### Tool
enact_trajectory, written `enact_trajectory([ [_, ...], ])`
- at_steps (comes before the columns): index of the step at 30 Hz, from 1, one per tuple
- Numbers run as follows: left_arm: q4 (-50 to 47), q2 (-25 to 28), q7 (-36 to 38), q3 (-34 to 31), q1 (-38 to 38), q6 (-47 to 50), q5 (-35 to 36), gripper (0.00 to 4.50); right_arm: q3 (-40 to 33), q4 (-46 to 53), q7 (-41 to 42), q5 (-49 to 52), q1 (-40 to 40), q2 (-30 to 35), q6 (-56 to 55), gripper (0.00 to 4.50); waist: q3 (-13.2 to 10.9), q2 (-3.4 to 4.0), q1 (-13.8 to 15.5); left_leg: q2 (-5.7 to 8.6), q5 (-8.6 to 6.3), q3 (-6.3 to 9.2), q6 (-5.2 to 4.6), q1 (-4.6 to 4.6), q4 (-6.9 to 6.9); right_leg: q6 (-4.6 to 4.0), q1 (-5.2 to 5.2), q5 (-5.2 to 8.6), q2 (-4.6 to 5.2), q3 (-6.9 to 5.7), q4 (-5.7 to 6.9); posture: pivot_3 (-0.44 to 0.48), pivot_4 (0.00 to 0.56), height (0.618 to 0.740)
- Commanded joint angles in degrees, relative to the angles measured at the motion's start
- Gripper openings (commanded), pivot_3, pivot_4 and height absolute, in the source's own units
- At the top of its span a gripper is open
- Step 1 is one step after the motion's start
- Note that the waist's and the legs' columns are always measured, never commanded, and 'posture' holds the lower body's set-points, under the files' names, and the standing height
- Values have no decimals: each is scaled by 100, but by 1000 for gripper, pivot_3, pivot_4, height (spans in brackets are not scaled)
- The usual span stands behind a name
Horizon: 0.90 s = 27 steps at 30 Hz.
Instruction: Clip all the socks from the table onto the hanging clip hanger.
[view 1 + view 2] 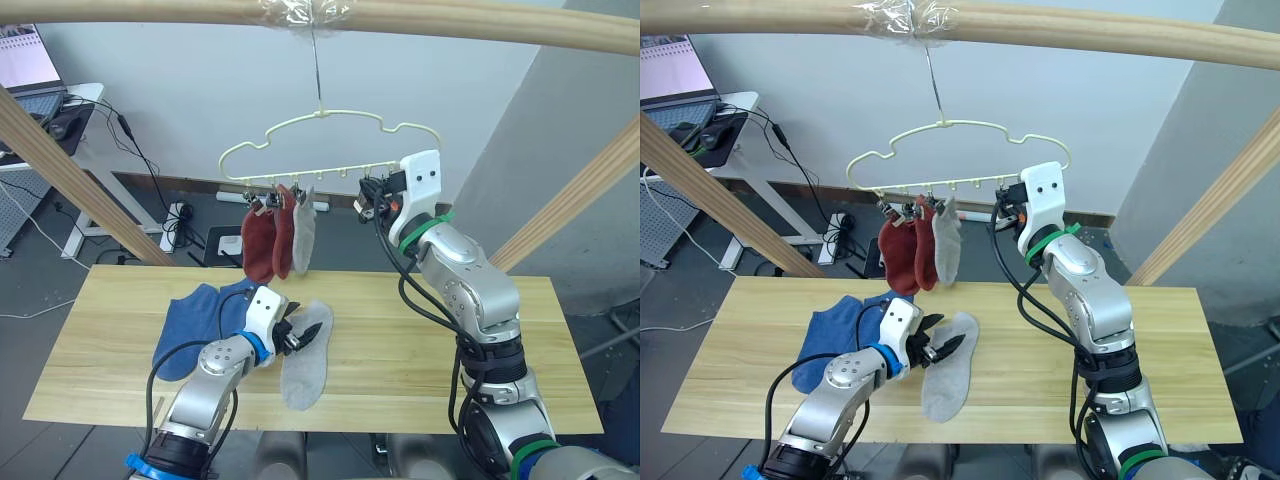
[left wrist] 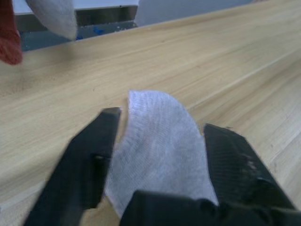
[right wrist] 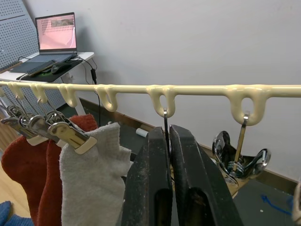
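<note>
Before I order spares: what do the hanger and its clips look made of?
The clip hanger looks like wire under a smooth, glossy pale-yellow coating, probably plastic. Its clips look like bare polished metal: silvery, with bright reflections.

The clip [image 3: 168, 141] between the right jaws is hidden; the grey sock [image 2: 160, 146] runs under the left jaws, cut off.

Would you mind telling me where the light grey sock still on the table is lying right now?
The light grey ankle sock lies flat near the middle of the light wooden table, between the open left gripper's fingers, right of the blue socks.
</note>
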<state>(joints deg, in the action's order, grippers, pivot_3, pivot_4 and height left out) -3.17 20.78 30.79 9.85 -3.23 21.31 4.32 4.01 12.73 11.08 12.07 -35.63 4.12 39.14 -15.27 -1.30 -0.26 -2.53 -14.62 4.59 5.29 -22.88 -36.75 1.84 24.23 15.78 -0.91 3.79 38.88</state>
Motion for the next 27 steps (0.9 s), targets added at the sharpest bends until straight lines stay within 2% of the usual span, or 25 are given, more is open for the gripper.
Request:
enact_trajectory([
  [1,-264,-69,-276,190,98,182,-269,4487,-115,-11,-131,-88,74,70,38,0,0,0,1,0,0,0,0,0,0,0,0,0,0,-1,0,60,252,740],
  [9,-180,-254,-499,490,53,402,-555,4487,-87,-48,-140,-102,91,96,44,0,0,0,2,0,0,1,0,0,-2,0,-1,0,0,-2,1,57,258,740],
  [18,-473,-374,-414,171,-19,579,-198,4487,-112,-117,-209,-122,72,124,10,0,0,0,2,0,0,2,0,0,-3,0,-1,0,0,-2,2,58,260,740],
  [23,-838,-194,-172,144,-47,839,-46,4487,-104,-119,-203,-110,77,123,9,0,0,0,3,0,0,2,0,0,-3,0,-1,0,0,-2,2,58,260,740],
  [27,-1081,74,25,447,37,893,-189,4487,-106,-135,-204,-113,91,128,6,0,0,0,-1,-1,0,2,0,2,-1,0,-1,0,-1,-2,2,60,262,740],
])
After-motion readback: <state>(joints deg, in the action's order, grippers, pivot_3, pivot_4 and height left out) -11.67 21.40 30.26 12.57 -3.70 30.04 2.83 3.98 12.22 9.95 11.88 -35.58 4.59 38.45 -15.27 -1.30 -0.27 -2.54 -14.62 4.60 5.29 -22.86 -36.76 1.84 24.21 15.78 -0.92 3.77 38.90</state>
